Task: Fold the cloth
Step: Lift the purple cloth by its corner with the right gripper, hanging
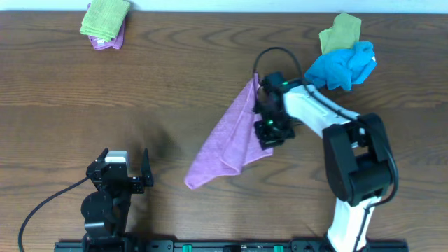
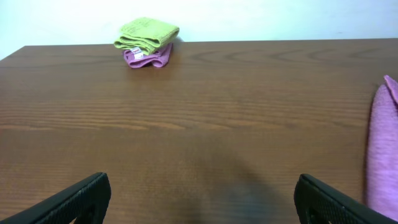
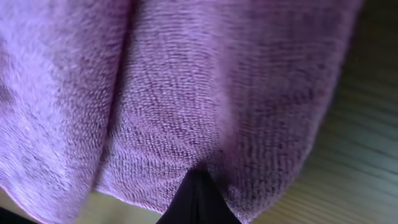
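Observation:
The mauve-purple cloth (image 1: pixel 227 143) lies near the table's middle, loosely folded into a long shape whose lower tip reaches toward the front left. My right gripper (image 1: pixel 269 120) is shut at its lower right corner. In the right wrist view the cloth (image 3: pixel 186 93) fills the frame, pinched between the dark fingers (image 3: pixel 198 202). Its edge also shows at the right of the left wrist view (image 2: pixel 382 155). My left gripper (image 1: pixel 126 168) is open and empty at the front left, its fingers (image 2: pixel 199 199) wide apart over bare wood. A white tag shows on the folded purple cloth at the back left.
A yellow-green cloth on a folded purple one (image 1: pixel 105 21) lies at the back left and also shows in the left wrist view (image 2: pixel 146 40). A bright blue cloth (image 1: pixel 343 66) and another yellow-green cloth (image 1: pixel 341 31) lie at the back right.

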You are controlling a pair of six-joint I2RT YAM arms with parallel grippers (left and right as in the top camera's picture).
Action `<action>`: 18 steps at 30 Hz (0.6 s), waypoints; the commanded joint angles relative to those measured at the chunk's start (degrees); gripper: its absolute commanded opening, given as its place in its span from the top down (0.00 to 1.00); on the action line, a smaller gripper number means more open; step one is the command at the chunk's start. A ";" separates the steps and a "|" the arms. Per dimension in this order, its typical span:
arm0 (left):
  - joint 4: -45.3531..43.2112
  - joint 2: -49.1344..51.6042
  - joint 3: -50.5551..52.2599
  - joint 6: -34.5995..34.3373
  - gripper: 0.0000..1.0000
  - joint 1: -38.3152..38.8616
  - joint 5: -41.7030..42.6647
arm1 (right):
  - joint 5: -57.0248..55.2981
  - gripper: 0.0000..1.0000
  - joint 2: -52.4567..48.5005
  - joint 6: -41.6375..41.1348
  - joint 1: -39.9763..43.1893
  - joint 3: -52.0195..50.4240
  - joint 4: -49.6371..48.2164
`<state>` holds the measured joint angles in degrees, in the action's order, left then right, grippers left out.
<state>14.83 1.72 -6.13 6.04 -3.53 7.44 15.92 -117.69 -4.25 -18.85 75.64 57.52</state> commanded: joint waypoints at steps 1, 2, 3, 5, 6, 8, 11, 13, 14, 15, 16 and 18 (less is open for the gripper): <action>0.66 -0.11 1.38 -0.04 0.05 0.17 -0.37 | -11.72 0.99 -4.90 0.90 1.05 -3.23 -1.27; 0.66 -0.11 1.38 -0.04 0.05 0.17 -0.37 | -11.28 0.99 -4.90 0.90 0.72 -3.23 -1.40; 0.66 -0.11 1.38 -0.02 0.05 0.17 -0.37 | -10.93 0.99 -4.90 0.92 0.46 -3.23 -1.42; 0.66 -0.11 1.38 -0.04 0.05 0.17 -0.37 | -10.95 0.99 -4.87 0.92 0.00 -3.23 -1.36; 0.66 -0.11 1.38 -0.04 0.04 0.17 -0.37 | -10.91 0.99 -4.85 0.92 -0.35 -3.23 -1.07; 0.66 -0.11 1.38 -0.04 0.05 0.17 -0.37 | -10.49 0.99 -4.81 1.36 -0.94 -3.21 -0.55; 0.66 -0.11 1.38 -0.04 0.05 0.17 -0.37 | -7.15 0.99 -3.58 2.25 -1.68 -3.19 -0.28; 0.66 -0.11 1.38 -0.04 0.05 0.17 -0.37 | -6.47 0.99 -1.01 3.08 -1.81 -3.19 -0.28; 0.66 -0.11 1.38 -0.04 0.05 0.17 -0.37 | -6.56 0.99 0.63 3.67 -1.81 -3.19 -0.28; 0.66 -0.11 1.38 -0.04 0.04 0.17 -0.37 | -6.51 0.99 3.19 4.20 -1.81 -3.19 -0.31; 0.66 -0.11 1.38 -0.04 0.05 0.17 -0.37 | -6.51 0.98 5.53 4.70 -1.79 -3.19 -0.31; 0.66 -0.11 1.38 -0.04 0.05 0.17 -0.37 | -6.51 0.99 9.79 5.05 -1.75 -2.93 -0.26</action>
<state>14.81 1.72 -6.13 6.04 -3.53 7.44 11.86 -113.60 -1.37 -20.21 72.82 57.25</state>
